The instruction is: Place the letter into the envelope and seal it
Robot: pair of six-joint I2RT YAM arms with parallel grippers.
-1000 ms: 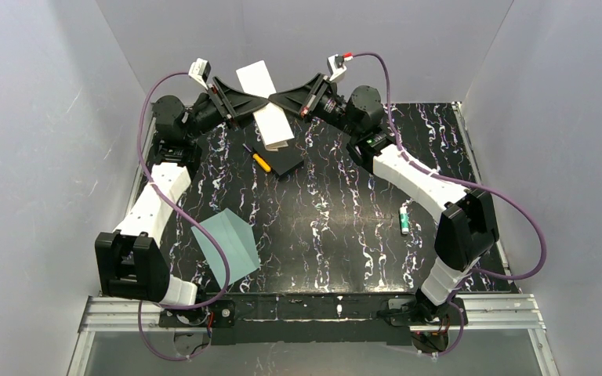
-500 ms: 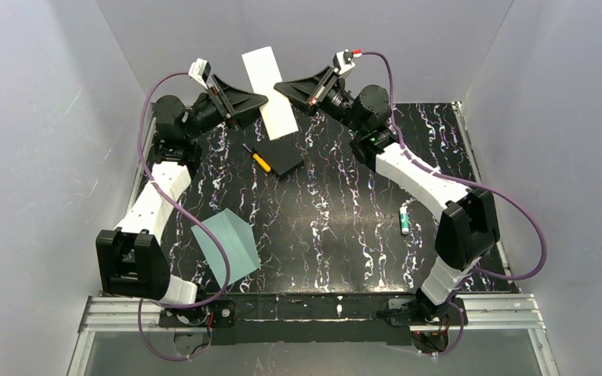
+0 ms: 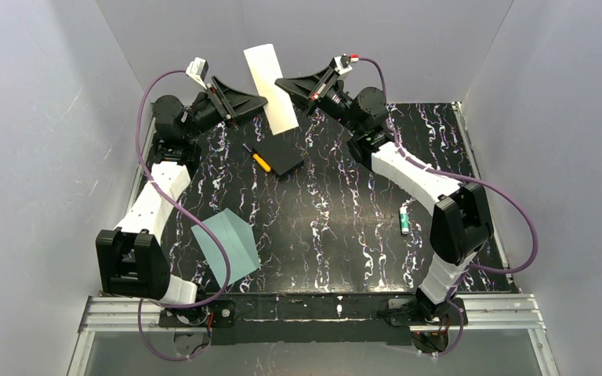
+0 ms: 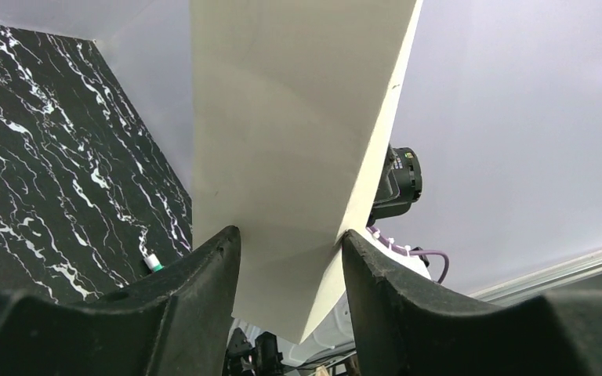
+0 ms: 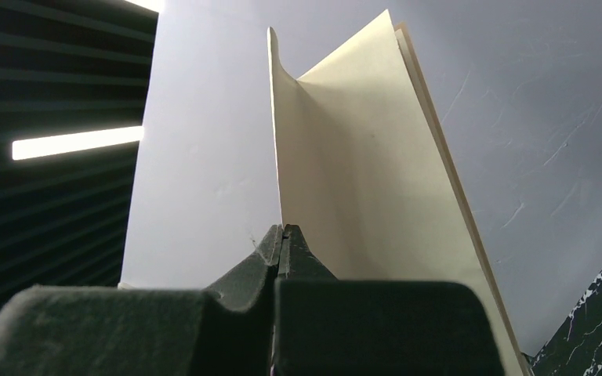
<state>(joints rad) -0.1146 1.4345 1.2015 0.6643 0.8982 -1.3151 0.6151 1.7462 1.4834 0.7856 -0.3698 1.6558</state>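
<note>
Right gripper (image 5: 284, 235): its two fingers are pressed tight together. They pinch one edge of the letter (image 3: 270, 88).
Left gripper (image 4: 286, 262): its fingers are partly open, one on each side of the letter. I cannot tell if they touch the paper.
Letter: a pale cream sheet, held up in the air at the far end of the table (image 3: 337, 235), between the two grippers. It stands tilted, with its top leaning to the left. In the right wrist view one edge curls, and a second layer shows behind it.
In the way: in the left wrist view the letter fills the middle and hides most of the right arm behind it.
Under the letter: a black pad (image 3: 284, 159) lies flat on the table. A small screwdriver (image 3: 260, 161) with a yellow handle lies just beside its left edge.
Envelope (image 3: 231, 247): pale green, lying on the near left part of the table by the left arm's base. It is well apart from the letter. A purple cable (image 3: 212, 251) crosses its left side.
Tube (image 3: 404, 219): small, white with a green end, on the right side of the table near the right arm.
</note>
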